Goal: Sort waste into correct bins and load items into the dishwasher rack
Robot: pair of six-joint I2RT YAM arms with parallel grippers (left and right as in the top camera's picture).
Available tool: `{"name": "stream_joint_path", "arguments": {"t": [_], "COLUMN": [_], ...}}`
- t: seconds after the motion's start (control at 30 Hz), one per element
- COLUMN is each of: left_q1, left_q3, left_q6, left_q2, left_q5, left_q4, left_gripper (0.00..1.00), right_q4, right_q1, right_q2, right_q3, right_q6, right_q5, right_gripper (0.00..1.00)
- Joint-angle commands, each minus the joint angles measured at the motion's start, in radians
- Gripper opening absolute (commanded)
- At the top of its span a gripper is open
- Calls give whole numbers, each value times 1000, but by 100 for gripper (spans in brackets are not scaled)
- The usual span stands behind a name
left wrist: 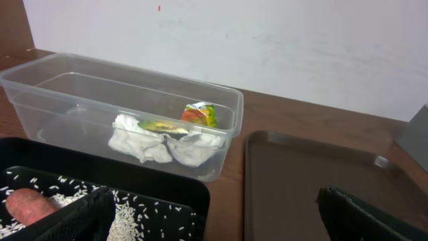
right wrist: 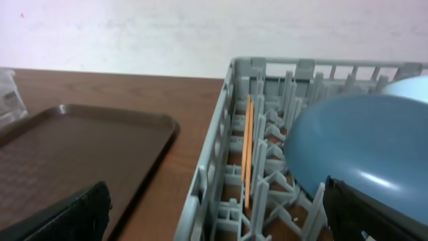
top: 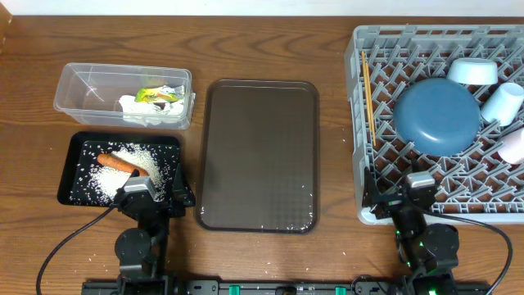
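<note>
- The loose rice grains point(top: 110, 176) lie spread in the black tray point(top: 70, 176) at the near left of the worktop point(top: 270, 49), with the carrot piece point(top: 119, 162) resting on them
- Just behind it, the clear tub point(top: 74, 82) holds the crumpled tissue point(top: 141, 111) at its right end, and the wrapper point(top: 155, 96) sits on top of the tissue
- The dishwasher rack point(top: 358, 123) stands at the right; the dark blue bowl point(top: 438, 113) sits in its middle with its rounded outside showing
- The light blue bowl point(top: 472, 71) is just beyond it, and the white cup point(top: 502, 102) and the pink cup point(top: 514, 146) are along the rack's right side
- The chopsticks point(top: 368, 94) lie along the rack's left wall
- The brown tray point(top: 258, 156) lies between the black tray and the rack
- The left arm is folded low at the near edge, its left claw point(top: 141, 190) pointing away over the black tray's near right corner; its fingers point(left wrist: 87, 214) stand wide apart with nothing between them
- The right arm sits likewise, its right claw point(top: 420, 187) at the rack's near edge; its fingers point(right wrist: 374, 207) are spread apart and hold nothing
</note>
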Motion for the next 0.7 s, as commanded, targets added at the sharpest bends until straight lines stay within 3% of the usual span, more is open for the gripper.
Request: {"name": "stream_joint_path", "arguments": {"t": [0.0,0.13,0.67], "left_q1": [4,4,4], "left_q3": [-27,-27,-27], "left_q6": [-5,-5,-5], "left_q2": [-7,-7,-7], "left_q5": [-1,-1,-1], "left_q4": [-18,-18,-18], "left_gripper": [99,99,99], "right_q4": [-23,-129,-126], "right_q1": [-31,-54,-203], "right_q2": [-47,-142,-168], "right_q3": [-2,-2,-2], "right_q6": [7,7,3], "right_q5": [0,4,4], "right_gripper": [99,99,99]}}
